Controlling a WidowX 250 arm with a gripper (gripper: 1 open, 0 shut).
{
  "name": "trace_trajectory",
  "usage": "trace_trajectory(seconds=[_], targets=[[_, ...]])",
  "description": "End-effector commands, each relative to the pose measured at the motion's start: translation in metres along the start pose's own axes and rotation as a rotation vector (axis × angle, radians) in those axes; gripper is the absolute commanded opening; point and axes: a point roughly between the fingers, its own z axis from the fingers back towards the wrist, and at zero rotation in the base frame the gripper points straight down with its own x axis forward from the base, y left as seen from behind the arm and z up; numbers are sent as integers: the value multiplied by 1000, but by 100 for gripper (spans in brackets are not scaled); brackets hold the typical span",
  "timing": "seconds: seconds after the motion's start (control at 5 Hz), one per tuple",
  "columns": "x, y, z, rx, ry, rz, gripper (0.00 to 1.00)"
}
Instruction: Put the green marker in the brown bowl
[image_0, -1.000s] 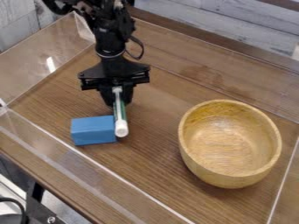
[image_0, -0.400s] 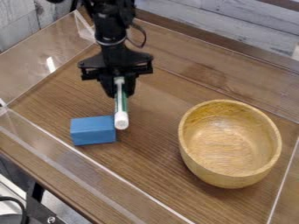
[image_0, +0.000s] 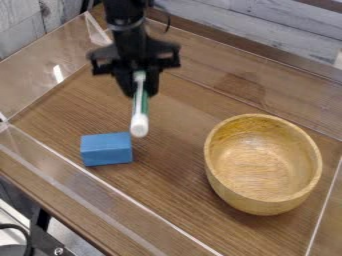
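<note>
Along the left edge, a dark cable (image_0: 16, 232) loops near the table's lower corner. Right of it, on the wooden tabletop (image_0: 167, 190), lies one blue rectangular block (image_0: 107, 149), flat and on its own. Clear panels (image_0: 56, 160) run along the table's left side, behind and below the block.

Just right of the block in the view, one green marker (image_0: 138, 112) points its white end toward the camera, with the green part further back, near the gripper. Above it comes the black gripper (image_0: 134, 78), reaching in from the top of the view. Its fingers are clamped on the marker, which hangs from them at a tilt. The arm (image_0: 130, 28) hides part of the table's far side and the pale boards (image_0: 267, 30) beyond.

Between the marker and the bowl is bare wood, with nothing standing in the way. At the right stands one brown bowl (image_0: 263, 164), round and wide, with a thick rim. Its inside shows smooth and holds nothing; the marker is outside it, to the left and well apart. The blue block is also outside, further left.

Counted up: one bowl, one marker, one block, and one gripper.
</note>
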Motion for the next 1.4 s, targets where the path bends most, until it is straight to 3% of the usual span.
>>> trace_trajectory(seconds=[0.0,0.2,0.6,1.0,1.2], targets=[[4,-17,38,-70,-60,-67,0],[-11,-29,52,-102,-70,-133,0],[-59,-60,59,-136,-63,-284,0],[-99,-106,54,-156,-101,-342,0],[-109,-110,53,-175,-121,-381,0]])
